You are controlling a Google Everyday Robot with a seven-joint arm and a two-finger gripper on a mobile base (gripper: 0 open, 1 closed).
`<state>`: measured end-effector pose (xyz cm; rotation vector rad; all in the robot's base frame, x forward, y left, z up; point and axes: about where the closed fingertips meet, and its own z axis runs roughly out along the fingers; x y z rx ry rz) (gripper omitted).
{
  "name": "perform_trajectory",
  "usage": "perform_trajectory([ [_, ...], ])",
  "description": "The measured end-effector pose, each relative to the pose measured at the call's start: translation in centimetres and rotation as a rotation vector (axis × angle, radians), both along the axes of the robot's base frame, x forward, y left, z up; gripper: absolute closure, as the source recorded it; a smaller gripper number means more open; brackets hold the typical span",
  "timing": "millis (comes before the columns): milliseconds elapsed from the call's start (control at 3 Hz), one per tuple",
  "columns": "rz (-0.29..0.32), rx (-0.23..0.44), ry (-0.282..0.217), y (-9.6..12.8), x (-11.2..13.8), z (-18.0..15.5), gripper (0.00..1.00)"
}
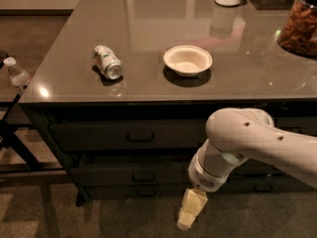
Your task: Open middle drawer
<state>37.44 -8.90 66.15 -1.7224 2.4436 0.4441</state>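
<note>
Middle drawer [109, 175] sits in the cabinet under the counter [148, 90], between the taller top drawer [94, 135] and the slim bottom drawer [114, 192]. Its small loop handle [143, 177] is centred on the front. We see the gripper [190, 211] low in front of the cabinet, right of and below that handle, clear of it, pointing down at the carpet [99, 222]. We can't tell if it's spread or pressed together. The white arm [257, 143] covers the drawer fronts on the right. On the counter: a can [107, 62] on its side, a white bowl [187, 60] near it, a jar [299, 26] at the right edge.
</note>
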Motion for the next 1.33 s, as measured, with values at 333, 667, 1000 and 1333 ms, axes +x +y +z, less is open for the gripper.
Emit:
perform_trajectory([
  [333, -0.042, 0.009, -0.033, 2.0, 4.4, -5.6, 0.0],
  [667, -0.041, 0.01, -0.033, 2.1, 4.5, -5.8, 0.0],
  [1000, -0.034, 0.033, -0.025, 2.3, 4.4, -6.4, 0.0],
  [1333, -0.048, 0.032, -0.018, 2.9, 5.6, -10.3, 0.0],
])
